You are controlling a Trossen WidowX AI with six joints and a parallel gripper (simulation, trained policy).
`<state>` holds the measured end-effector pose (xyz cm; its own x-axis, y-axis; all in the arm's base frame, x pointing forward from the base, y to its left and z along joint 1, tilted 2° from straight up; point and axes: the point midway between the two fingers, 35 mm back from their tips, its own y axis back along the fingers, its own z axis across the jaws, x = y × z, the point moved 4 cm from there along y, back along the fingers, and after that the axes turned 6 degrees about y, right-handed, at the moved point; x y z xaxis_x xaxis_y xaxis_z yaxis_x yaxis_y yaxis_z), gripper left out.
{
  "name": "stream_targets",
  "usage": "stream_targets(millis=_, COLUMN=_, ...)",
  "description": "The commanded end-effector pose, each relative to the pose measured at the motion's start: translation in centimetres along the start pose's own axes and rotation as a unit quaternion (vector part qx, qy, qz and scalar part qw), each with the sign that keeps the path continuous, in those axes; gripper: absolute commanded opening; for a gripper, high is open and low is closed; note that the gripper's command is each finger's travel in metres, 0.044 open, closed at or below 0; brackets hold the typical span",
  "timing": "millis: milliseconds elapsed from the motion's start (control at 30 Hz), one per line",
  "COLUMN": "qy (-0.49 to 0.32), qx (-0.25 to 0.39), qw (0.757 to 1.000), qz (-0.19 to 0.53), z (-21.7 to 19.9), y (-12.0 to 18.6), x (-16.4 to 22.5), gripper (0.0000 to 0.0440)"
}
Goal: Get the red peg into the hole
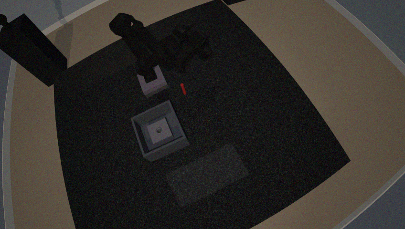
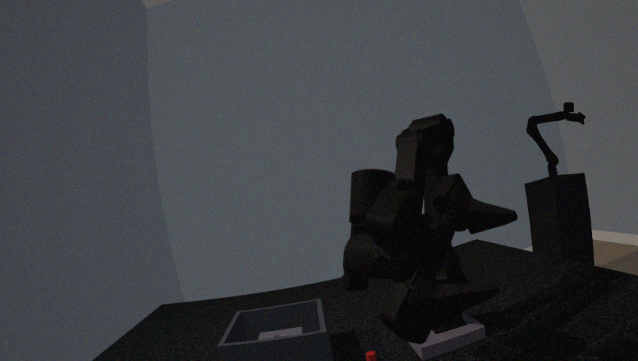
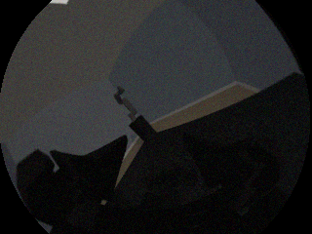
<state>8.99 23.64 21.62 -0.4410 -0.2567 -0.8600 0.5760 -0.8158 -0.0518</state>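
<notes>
The red peg (image 1: pixel 183 88) (image 2: pixel 370 356) stands upright on the dark table top (image 1: pixel 255 119), beside the arm's light base block; only its upper end shows in the exterior view. The grey open box (image 1: pixel 166 149) (image 2: pixel 277 350) sits apart from the peg. At its bottom lies a pale plate (image 1: pixel 165 136) (image 2: pixel 293 331) with a round hole (image 1: pixel 158 130), and no peg shows in the hole. My gripper (image 2: pixel 505 253) is wide open, with nothing between its fingers. It is raised near the arm's base, away from peg and box, and points sideways. Peg and box do not show in the wrist view.
The pale base block (image 1: pixel 155 85) (image 2: pixel 454 343) lies under the arm, between the box and the arm's body. A lighter grey rectangle (image 1: pixel 208 174) shows on the table top beside the box. A dark pedestal (image 1: pixel 34 51) (image 2: pixel 559 219) (image 3: pixel 143 129) with another arm stands beyond the table.
</notes>
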Motion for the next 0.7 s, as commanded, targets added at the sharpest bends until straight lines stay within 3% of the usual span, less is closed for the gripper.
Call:
stream_targets(millis=0, qy=-0.009, qx=0.011, qw=1.000, qz=-0.010, z=-0.4, y=0.0, x=-0.3, gripper=0.0416)
stream_targets(millis=100, qy=-0.039, qx=0.045, qw=0.998, qz=-0.037, z=-1.5, y=0.3, x=-1.1, gripper=0.0440)
stream_targets(millis=333, qy=-0.107, qx=0.127, qw=0.982, qz=-0.093, z=-4.2, y=1.3, x=-3.1, gripper=0.0440)
stream_targets(millis=667, qy=-0.205, qx=0.249, qw=0.934, qz=-0.153, z=-7.3, y=3.5, x=-4.8, gripper=0.0440)
